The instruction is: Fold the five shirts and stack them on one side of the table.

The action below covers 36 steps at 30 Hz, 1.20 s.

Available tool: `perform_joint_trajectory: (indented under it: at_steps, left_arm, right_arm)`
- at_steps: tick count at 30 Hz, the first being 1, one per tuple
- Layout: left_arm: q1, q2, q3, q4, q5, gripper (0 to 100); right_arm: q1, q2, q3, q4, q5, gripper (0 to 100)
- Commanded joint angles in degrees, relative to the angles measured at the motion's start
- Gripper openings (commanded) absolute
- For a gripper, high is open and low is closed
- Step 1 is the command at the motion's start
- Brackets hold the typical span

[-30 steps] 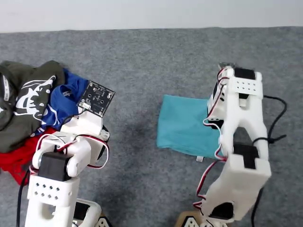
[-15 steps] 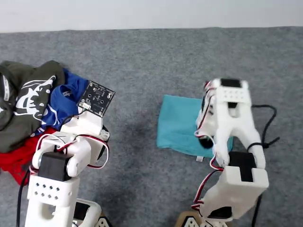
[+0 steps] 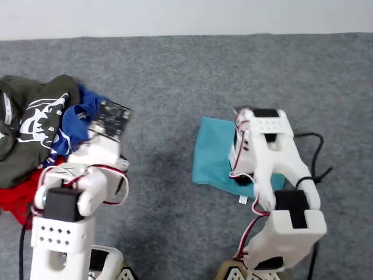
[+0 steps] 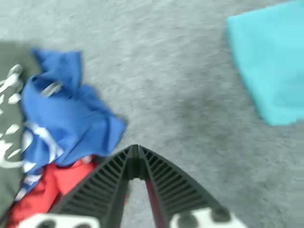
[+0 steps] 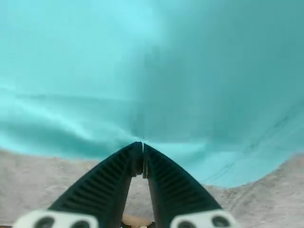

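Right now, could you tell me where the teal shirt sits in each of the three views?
High view: teal shirt right of centre, partly under the right arm.
Left wrist view: far beyond the left gripper, opposite the blue shirt.
Right wrist view: directly ahead of the right gripper.
Shared landmark: the grey table cover bordering the shirt.

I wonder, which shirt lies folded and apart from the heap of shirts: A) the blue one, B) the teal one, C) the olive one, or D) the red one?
B: the teal shirt lies flat and folded on its own, while the blue shirt, the red shirt and the olive shirt are heaped together, crumpled.
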Motion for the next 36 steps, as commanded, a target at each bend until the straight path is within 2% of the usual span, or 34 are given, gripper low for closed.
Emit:
perform_joint_trajectory:
  at_steps: [1,5,9,18,22,36]
  left_arm:
    - [-6.5,-1.1,-3.2,-0.5,-0.4,0]
    - [-9.8,-1.1,-4.6,-0.6,-0.4,0]
    - [-9.8,-1.1,-4.4,-0.6,-0.4,0]
    - [-9.8,-1.1,-4.5,-0.6,-0.6,0]
    - [-9.8,-1.0,-4.2,-1.8,-3.1,0]
    - [-9.7,-1.1,-4.7,-4.4,-4.1,0]
  right_arm:
    - [-4.9,-4.1,-9.8,4.5,-0.5,0.9]
    - [-11.6,-3.6,-13.1,4.8,-0.6,0.9]
    - [-16.0,-1.4,-11.5,1.5,-0.6,0.9]
    - [-18.3,14.5,-11.3,-3.2,-0.7,0.9]
    - [-19.6,15.3,-11.8,-5.0,-0.7,0.9]
    - [-24.0,10.3,-26.8,8.2,-0.7,0.9]
